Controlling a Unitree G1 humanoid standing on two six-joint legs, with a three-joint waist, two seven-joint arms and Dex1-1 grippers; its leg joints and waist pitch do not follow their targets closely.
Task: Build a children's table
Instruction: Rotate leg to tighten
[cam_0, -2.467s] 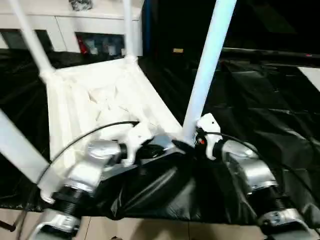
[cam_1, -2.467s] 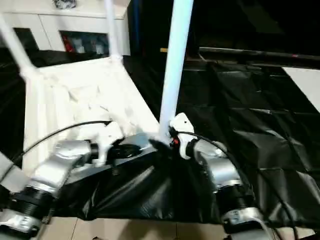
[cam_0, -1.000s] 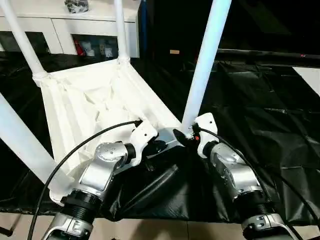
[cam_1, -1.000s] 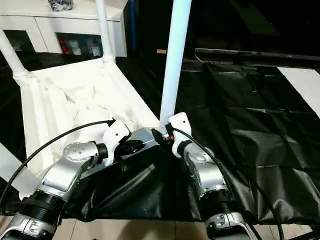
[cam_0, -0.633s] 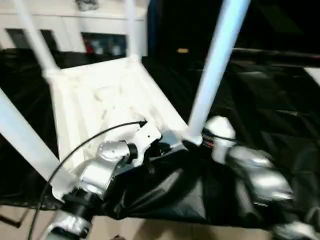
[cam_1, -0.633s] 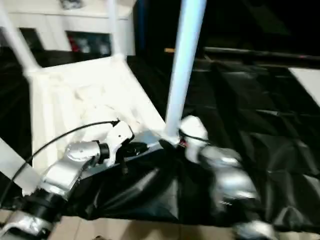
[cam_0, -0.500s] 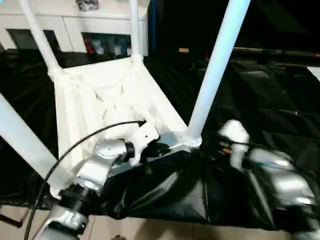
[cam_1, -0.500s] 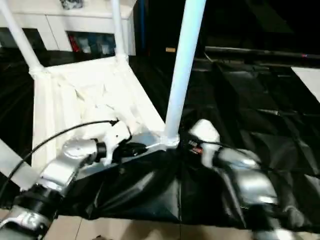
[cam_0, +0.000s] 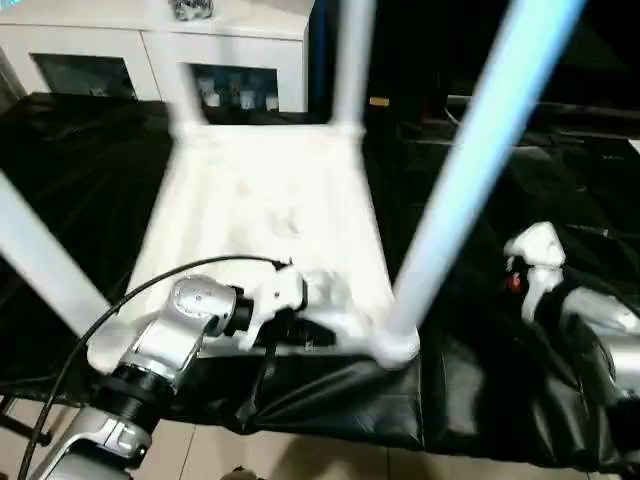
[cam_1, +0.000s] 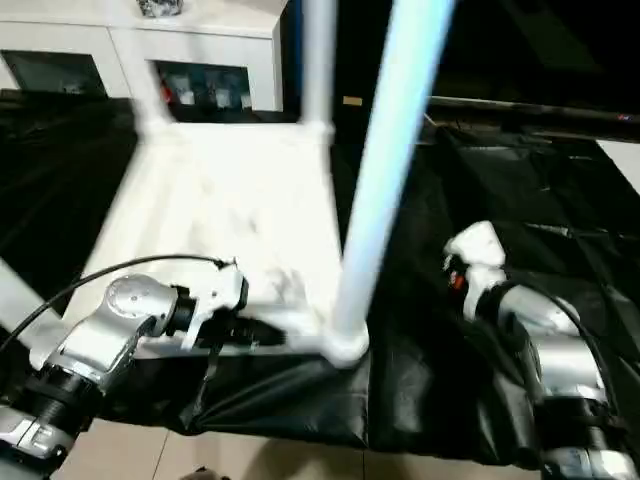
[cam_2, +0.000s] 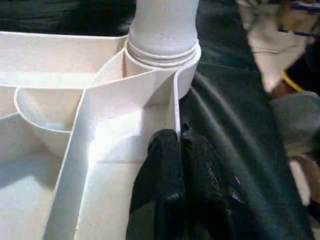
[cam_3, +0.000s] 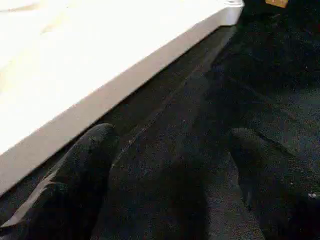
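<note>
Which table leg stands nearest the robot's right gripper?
The white table top lies upside down on black sheeting. At its near right corner a thick leg rises, between the two grippers. It looks biggest and leans right; the others stand farther left or back.

No text, label, brand, number or sign can be read anywhere in these views.
</note>
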